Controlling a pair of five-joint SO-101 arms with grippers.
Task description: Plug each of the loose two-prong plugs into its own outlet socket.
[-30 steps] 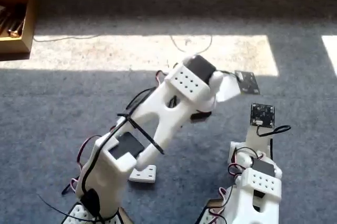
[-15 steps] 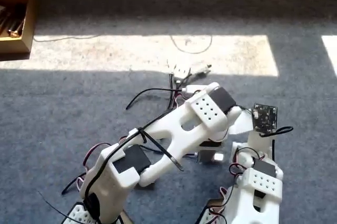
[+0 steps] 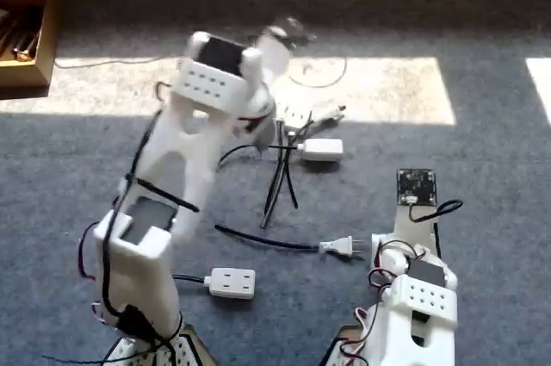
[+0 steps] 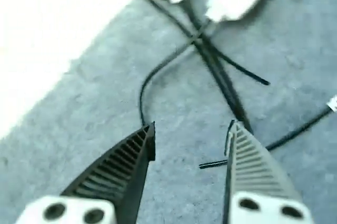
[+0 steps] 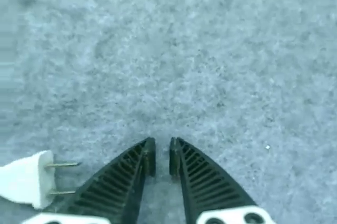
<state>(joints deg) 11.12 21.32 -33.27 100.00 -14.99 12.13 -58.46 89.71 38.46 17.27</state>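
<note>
While left gripper (image 4: 191,126) gapes over crossed cables (image 4: 217,72), right gripper (image 5: 160,154), apparently closed, sits beside a plug (image 5: 23,184).

white plug (image 5: 23,184) (yellowish prongs), black cords (image 4: 221,81), white outlet socket (image 3: 232,282), speckled blue-grey carpet (image 3: 482,142).

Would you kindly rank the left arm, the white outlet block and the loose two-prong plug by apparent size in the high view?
1. left arm, by far the largest, partly because it rises toward the camera.
2. white outlet block.
3. two-prong plug, clearly smaller than the block.
</note>
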